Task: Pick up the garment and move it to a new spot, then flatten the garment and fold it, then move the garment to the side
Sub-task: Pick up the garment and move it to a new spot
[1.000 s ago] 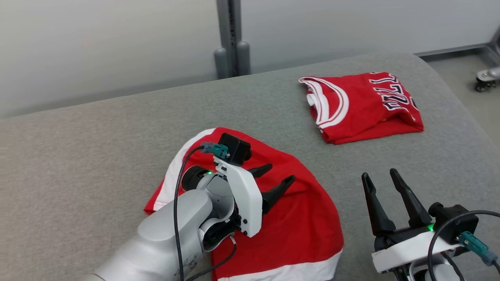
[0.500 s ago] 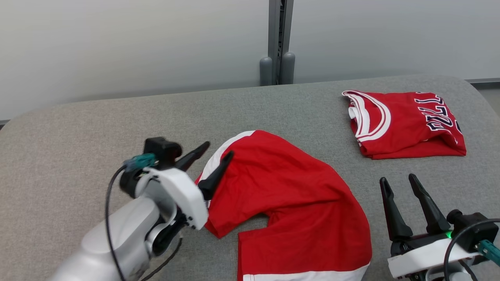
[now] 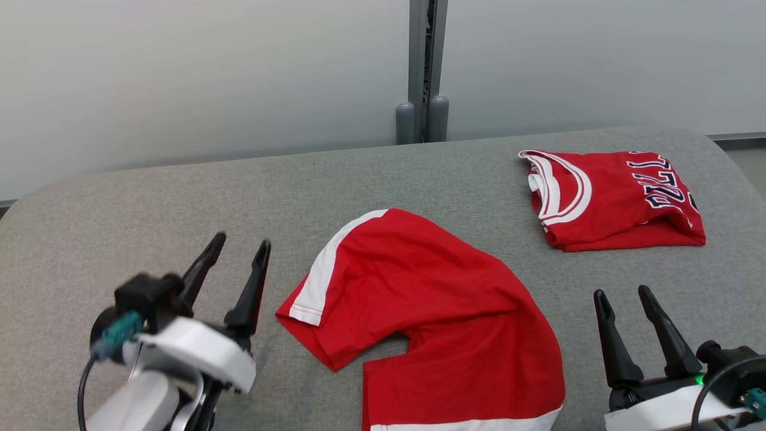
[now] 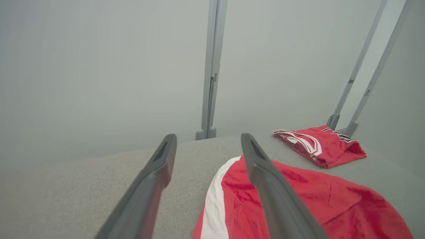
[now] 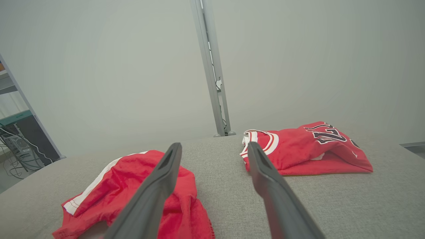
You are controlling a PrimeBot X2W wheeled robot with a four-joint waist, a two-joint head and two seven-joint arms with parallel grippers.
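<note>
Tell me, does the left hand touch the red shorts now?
Apart. In the head view, bare grey cushion lies between the left hand and the white-striped edge of the red shorts.

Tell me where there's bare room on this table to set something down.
Widest patch: far left of the table, between the left pincer, the wall and the loose red garment. A narrower strip between that garment and the folded jersey. Crowded: front middle, far right.
</note>
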